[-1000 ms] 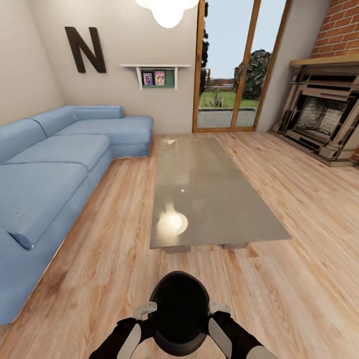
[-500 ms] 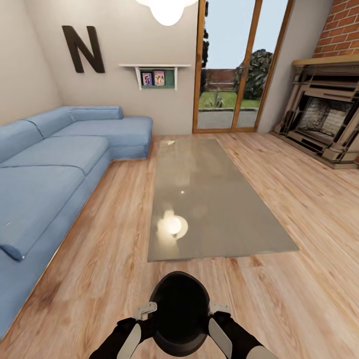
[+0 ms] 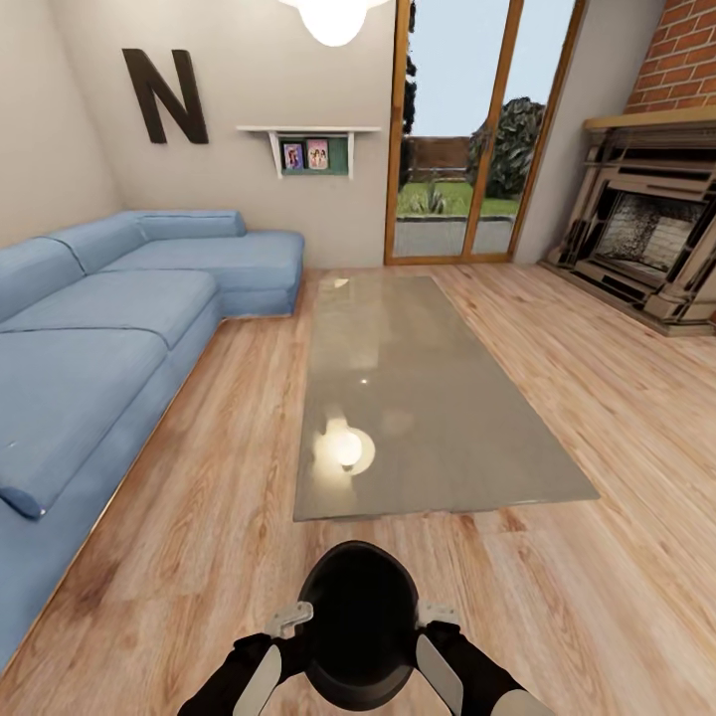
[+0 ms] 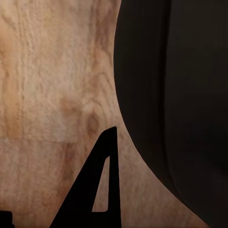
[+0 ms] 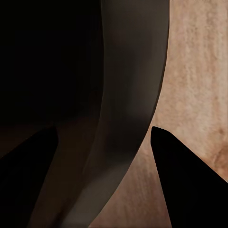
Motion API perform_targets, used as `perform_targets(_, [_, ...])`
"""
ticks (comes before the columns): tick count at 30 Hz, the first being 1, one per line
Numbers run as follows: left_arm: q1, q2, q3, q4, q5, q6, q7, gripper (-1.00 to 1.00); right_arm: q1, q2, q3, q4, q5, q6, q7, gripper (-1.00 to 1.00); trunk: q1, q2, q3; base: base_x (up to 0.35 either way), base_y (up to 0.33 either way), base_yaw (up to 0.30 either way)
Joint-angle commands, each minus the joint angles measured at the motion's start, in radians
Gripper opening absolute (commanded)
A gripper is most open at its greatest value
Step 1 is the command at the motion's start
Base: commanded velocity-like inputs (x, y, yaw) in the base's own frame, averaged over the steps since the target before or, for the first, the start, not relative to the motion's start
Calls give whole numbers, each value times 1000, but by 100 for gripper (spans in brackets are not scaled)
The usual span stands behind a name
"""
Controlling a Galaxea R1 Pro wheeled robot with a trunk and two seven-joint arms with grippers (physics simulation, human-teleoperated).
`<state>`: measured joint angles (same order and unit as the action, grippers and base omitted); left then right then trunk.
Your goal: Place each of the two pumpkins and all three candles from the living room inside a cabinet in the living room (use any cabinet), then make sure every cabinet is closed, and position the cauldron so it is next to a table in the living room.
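Observation:
I hold the black round cauldron [image 3: 358,622] low in front of me, over the wood floor. My left gripper [image 3: 288,619] grips its left rim and my right gripper [image 3: 438,612] its right rim. In the right wrist view the two fingers straddle the cauldron wall [image 5: 128,95], one inside and one outside. The left wrist view has one finger [image 4: 97,185] outside the dark cauldron side [image 4: 175,95]. The low table [image 3: 428,398] with its grey glass top lies just ahead, its near edge a short way beyond the cauldron. Pumpkins, candles and cabinet are out of view.
A long blue corner sofa [image 3: 99,338] runs along the left. A stone fireplace [image 3: 646,239] stands at the right, below brick. Glass doors [image 3: 462,139] and a small wall shelf [image 3: 313,149] are at the back. Bare wood floor [image 3: 617,418] flanks the table.
The whole picture has shifted slightly, so the camera moved a little nearer the table. The cauldron stays held between both grippers in the same spot.

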<state>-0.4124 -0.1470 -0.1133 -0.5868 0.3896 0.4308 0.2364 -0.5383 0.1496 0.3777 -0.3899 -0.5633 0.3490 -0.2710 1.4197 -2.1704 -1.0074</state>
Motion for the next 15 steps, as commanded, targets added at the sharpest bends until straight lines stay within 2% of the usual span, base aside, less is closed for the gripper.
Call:
perform_targets(1, [1, 1, 1, 1, -26, 5, 6, -100, -2, -1, -10, -3, 30, 1, 1, -100, 4, -7, -3, 0, 0, 0])
perform_targets(15, [1, 1, 1, 1, -26, 5, 6, -100, -2, -1, -10, -6, 31, 1, 1, -100, 54, -98, -44, 0, 0, 0])
